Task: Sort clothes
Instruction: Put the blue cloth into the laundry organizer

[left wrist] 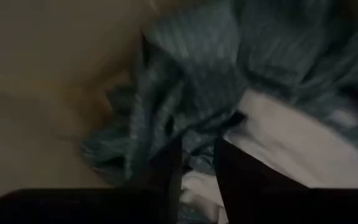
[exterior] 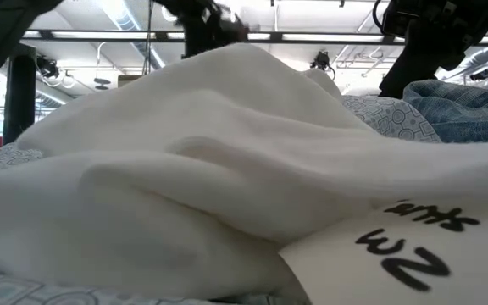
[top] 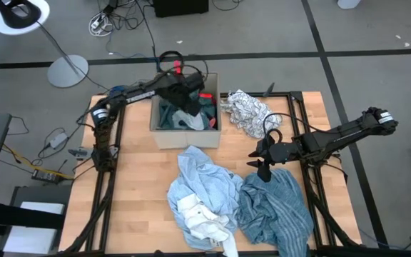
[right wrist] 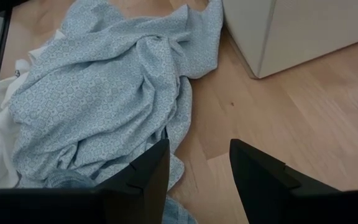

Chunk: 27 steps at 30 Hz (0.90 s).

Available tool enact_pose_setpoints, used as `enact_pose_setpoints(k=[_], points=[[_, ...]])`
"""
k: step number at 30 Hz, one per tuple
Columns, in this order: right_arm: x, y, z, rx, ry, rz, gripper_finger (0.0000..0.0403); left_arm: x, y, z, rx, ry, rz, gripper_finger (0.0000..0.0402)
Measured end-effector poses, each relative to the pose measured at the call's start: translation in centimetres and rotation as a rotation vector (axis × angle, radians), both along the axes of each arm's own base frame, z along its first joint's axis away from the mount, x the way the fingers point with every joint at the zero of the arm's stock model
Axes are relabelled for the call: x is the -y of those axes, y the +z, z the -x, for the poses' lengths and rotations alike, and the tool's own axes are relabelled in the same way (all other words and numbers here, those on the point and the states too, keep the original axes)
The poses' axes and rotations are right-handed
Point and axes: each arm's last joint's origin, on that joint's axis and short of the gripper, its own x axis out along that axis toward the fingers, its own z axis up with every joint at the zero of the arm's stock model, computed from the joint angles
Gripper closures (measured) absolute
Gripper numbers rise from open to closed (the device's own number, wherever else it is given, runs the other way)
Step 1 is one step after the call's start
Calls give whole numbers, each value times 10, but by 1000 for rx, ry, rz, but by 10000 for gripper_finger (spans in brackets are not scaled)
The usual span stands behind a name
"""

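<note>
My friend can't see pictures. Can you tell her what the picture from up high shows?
Seen from above, the left gripper reaches into a cardboard box of clothes while the open right gripper hovers over a grey-blue striped garment. A light blue garment, a white one and a black-patterned one lie on the wooden table.

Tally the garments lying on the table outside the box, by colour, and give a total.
Light blue garment: 1
White garment: 1
Grey-blue striped garment: 1
White garment with black pattern: 1
Total on the table: 4
More clothes sit inside the cardboard box, too piled up to count.
</note>
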Motion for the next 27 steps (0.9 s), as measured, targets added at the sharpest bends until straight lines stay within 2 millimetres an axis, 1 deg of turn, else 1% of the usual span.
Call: enact_pose_setpoints(k=[3, 5, 10, 12, 15, 18, 21, 24, 27], points=[[0, 0, 0, -3, 0, 1, 234, 17, 30, 11, 46, -45, -78, 303], [0, -1, 1, -9, 0, 2, 234, 34, 50, 20, 83, -81, -127, 303], [0, -1, 1, -11, 1, 4, 234, 91, 94, 40, 184, -182, -266, 303], [0, -1, 1, -10, 2, 5, 234, 115, 107, 49, 219, -224, -319, 303], [0, -1, 1, -9, 1, 4, 234, 150, 120, 61, 275, -281, -374, 303], [0, 0, 0, -6, -3, -3, 234, 184, 126, 70, 305, -337, -429, 303], [0, -1, 1, -8, -14, -30, 234, 215, 124, 75, 317, -379, -492, 303], [-1, -1, 1, -22, 16, -54, 234, 242, 108, 81, 310, -422, -547, 303], [-1, -1, 1, -25, 25, -58, 234, 263, 83, 88, 308, -440, -564, 303]])
